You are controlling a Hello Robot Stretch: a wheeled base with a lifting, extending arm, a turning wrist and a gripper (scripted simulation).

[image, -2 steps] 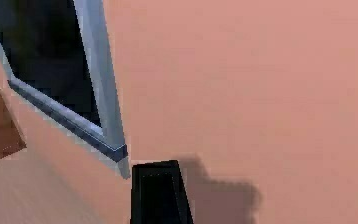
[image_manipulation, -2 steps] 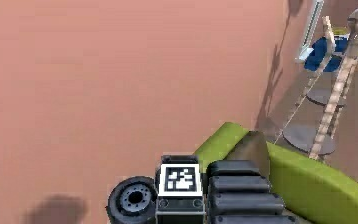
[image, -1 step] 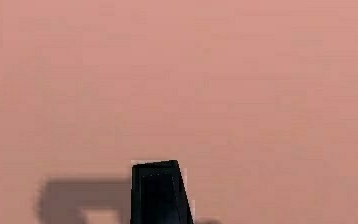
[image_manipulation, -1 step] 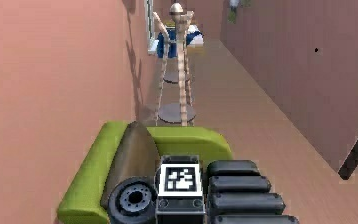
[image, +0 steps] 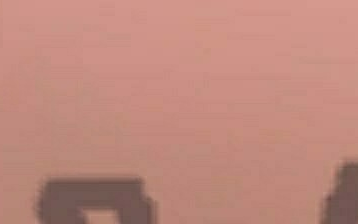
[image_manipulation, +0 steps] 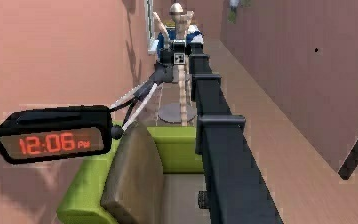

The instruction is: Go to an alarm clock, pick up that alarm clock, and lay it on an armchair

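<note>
A black alarm clock (image_manipulation: 55,136) with red digits hangs at the arm side view's left, clear of the surfaces around it. My gripper (image_manipulation: 117,120) holds it, the thin fingers (image_manipulation: 137,98) running down-left from the dark arm (image_manipulation: 222,130). Below the clock stands a green armchair (image_manipulation: 85,198) with a brown cushion (image_manipulation: 137,178). The clock is above the armchair's left arm.
Pink walls (image_manipulation: 47,60) run along both sides of a narrow brown floor strip (image_manipulation: 282,135). A coat stand stands beyond the armchair. A pink wall (image: 177,90) is close ahead in the forward view, with dark shapes (image: 92,200) low down.
</note>
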